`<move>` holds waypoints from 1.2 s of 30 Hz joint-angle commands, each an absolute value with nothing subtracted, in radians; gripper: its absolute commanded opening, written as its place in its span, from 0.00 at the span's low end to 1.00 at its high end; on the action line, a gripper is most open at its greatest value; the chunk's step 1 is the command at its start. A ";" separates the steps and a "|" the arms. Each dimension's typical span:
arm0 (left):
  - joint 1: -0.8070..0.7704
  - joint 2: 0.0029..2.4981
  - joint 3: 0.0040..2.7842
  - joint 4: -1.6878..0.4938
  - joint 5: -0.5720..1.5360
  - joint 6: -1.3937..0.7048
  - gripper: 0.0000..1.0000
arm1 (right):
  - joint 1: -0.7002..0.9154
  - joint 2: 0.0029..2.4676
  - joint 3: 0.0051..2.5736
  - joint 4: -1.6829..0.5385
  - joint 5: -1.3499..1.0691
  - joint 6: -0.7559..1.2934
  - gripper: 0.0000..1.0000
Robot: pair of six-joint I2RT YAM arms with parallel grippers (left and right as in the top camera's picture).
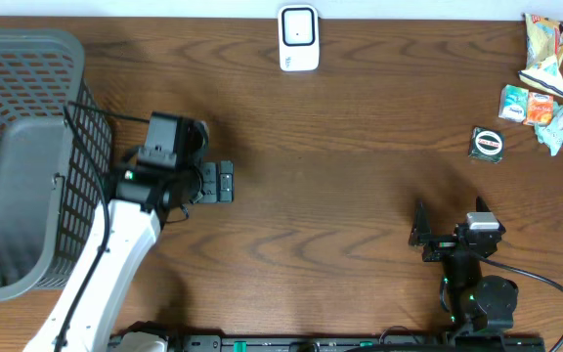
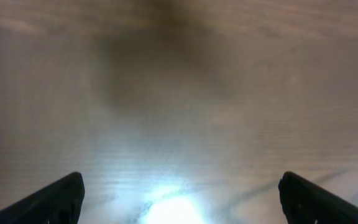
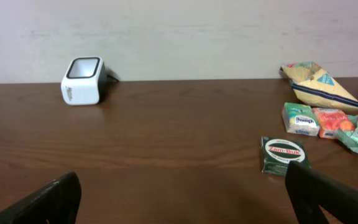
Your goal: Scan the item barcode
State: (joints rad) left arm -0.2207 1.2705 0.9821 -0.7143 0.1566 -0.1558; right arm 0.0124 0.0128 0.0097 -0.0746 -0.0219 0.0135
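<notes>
A white barcode scanner stands at the table's far edge and shows at the back left of the right wrist view. The items lie at the far right: a green Zam-Buk box, small packets and a snack bag. My right gripper is open near the front edge, well short of the box, with nothing between its fingers. My left gripper is open, pointing down at bare, blurred wood, holding nothing.
A large grey mesh basket fills the left side of the table, right beside my left arm. The wooden table runs between both grippers and the scanner. A pale wall backs the table's far edge.
</notes>
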 commanded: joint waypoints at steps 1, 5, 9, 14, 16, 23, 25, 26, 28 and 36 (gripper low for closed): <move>-0.219 1.208 0.888 -0.629 0.211 -0.126 0.98 | 0.000 0.006 0.006 -0.077 -0.020 0.006 0.99; -0.219 1.143 0.789 -0.552 0.218 -0.119 0.97 | 0.000 0.006 0.006 -0.077 -0.021 0.006 0.99; -0.210 1.061 0.685 -0.477 0.225 -0.081 0.98 | 0.000 0.006 0.006 -0.077 -0.021 0.006 0.99; -0.141 0.974 0.569 -0.400 0.270 -0.078 0.98 | 0.000 0.006 0.006 -0.077 -0.021 0.006 0.99; -0.104 0.936 0.517 -0.356 0.305 -0.078 0.98 | 0.000 0.006 0.006 -0.077 -0.021 0.006 0.99; -0.036 0.775 0.361 -0.197 0.385 -0.073 0.97 | 0.000 0.006 0.006 -0.077 -0.021 0.006 0.99; -0.036 0.735 0.327 -0.157 0.385 -0.070 0.98 | 0.000 0.006 0.006 -0.077 -0.021 0.006 0.99; -0.036 0.722 0.314 -0.139 0.385 -0.070 0.97 | 0.000 0.006 0.006 -0.077 -0.021 0.006 0.99; -0.036 0.686 0.275 -0.086 0.385 -0.071 0.98 | 0.000 0.006 0.006 -0.077 -0.020 0.006 0.99; -0.036 0.558 0.172 0.018 0.382 -0.071 0.98 | 0.000 0.006 0.006 -0.077 -0.021 0.006 0.99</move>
State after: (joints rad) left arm -0.0406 0.6071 0.1997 0.0078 0.3691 -0.0807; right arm 0.0124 0.0124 0.0097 -0.0750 -0.0219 0.0135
